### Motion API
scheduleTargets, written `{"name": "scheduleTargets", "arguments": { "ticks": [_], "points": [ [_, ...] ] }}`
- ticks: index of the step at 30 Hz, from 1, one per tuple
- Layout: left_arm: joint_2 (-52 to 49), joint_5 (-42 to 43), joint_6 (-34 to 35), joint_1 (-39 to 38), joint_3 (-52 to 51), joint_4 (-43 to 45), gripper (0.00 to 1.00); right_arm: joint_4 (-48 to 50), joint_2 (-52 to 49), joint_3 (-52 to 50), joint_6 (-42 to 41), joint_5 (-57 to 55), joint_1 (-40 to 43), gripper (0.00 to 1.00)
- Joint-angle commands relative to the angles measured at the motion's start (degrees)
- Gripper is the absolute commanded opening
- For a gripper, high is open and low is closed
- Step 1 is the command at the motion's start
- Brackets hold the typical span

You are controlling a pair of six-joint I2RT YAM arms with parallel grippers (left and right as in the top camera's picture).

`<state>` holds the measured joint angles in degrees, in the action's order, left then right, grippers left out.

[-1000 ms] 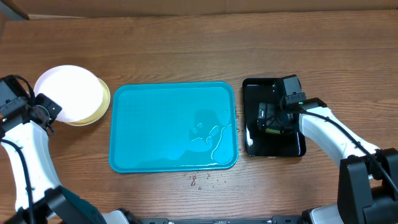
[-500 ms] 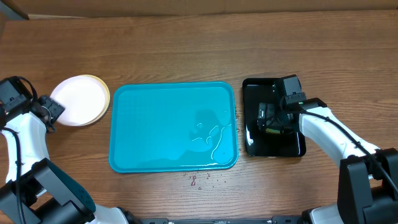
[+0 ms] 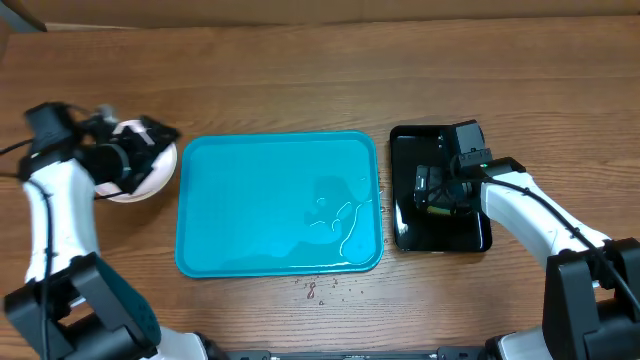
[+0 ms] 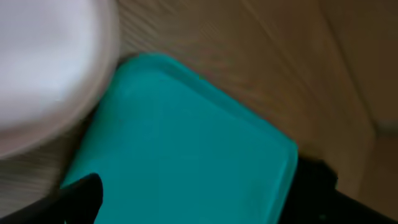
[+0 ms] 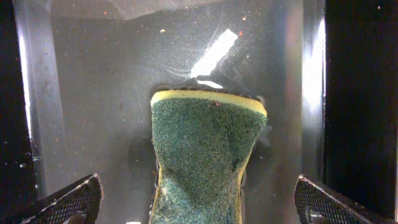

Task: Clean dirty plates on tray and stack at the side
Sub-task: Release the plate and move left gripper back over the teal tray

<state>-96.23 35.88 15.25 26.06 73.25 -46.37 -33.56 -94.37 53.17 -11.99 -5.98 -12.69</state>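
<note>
Brown wooden table [image 3: 300, 80] fills the overhead view. On it the turquoise tray [image 3: 260, 200] lies in the middle, its surface wet and shiny toward three o'clock. At the tray's nine o'clock sit the plates [image 3: 155, 182], white above a pale yellow-green rim, half covered by the blurred left gripper [image 3: 150, 150]; I cannot tell if its fingers are apart.

From the left wrist, the plates [image 4: 43, 68] are a white blur at ten o'clock, just beside the tray [image 4: 186, 149].

From the right wrist, the right gripper [image 5: 199, 193] hangs with fingers wide apart over a green sponge [image 5: 205, 155] lying in the black tray [image 5: 93, 93].

Blurred white plate [image 4: 43, 68] lies just beside the turquoise tray [image 4: 186, 143].
</note>
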Motion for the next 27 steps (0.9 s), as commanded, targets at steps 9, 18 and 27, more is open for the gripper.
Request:
{"name": "scheduleTargets", "arguments": {
  "ticks": [9,18,27],
  "points": [
    [0.98,-9.86,-12.72,-21.70,0.90,-5.81,1.00,0.35,0.11,-0.33,-0.17,-0.15,0.24,1.00],
    [0.98,-16.96,-12.70,-29.03,0.90,-5.84,1.00,0.33,0.11,-0.33,-0.20,-0.15,0.24,1.00],
    [0.98,-17.00,-12.70,-29.24,0.90,-5.81,1.00,0.35,0.11,-0.33,-0.17,-0.15,0.24,1.00]
  ]
}}
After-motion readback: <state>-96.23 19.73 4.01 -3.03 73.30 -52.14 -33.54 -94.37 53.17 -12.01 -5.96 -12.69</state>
